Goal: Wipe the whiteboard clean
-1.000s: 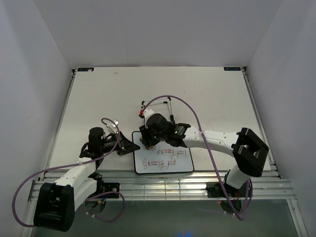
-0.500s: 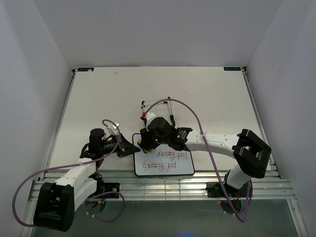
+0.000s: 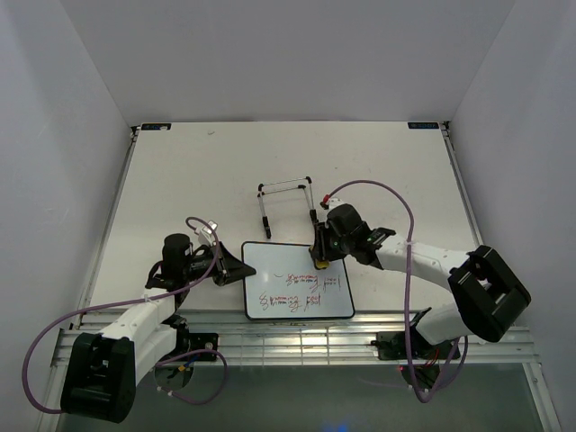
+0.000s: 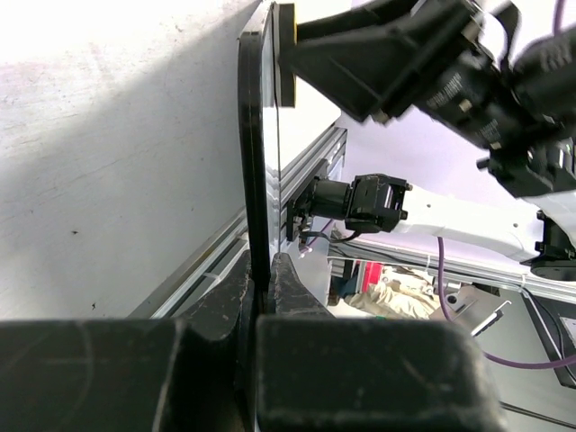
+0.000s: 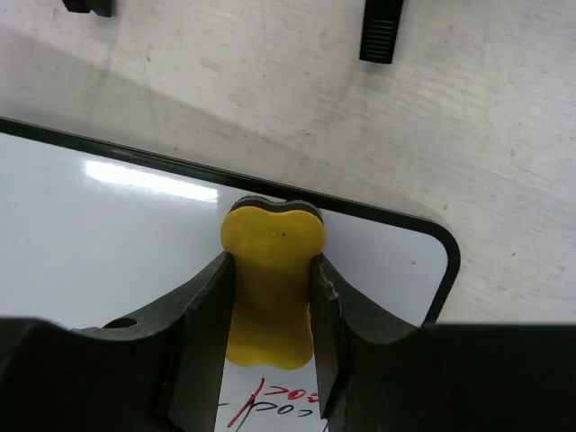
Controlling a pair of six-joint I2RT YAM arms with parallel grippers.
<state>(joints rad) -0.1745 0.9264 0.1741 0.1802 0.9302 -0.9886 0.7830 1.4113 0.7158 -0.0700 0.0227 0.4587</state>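
Observation:
The whiteboard [image 3: 297, 281] lies flat near the table's front edge, with red and dark writing on its lower part and right side; its top left is wiped blank. My left gripper [image 3: 236, 270] is shut on the board's left edge, whose black frame [image 4: 255, 162] shows edge-on in the left wrist view. My right gripper [image 3: 319, 256] is shut on a yellow eraser [image 5: 273, 279] and presses it on the board [image 5: 135, 234] close to its top right corner. Red writing [image 5: 270, 400] shows just below the eraser.
A silver wire stand [image 3: 286, 200] stands on the table just behind the board, and its feet [image 5: 379, 31] show in the right wrist view. The slotted metal rail [image 3: 297, 337] runs along the table's front edge. White walls enclose the table.
My right gripper has slid the eraser from the board's top left to its top right. The writing along the top left is gone. The left gripper has not moved.

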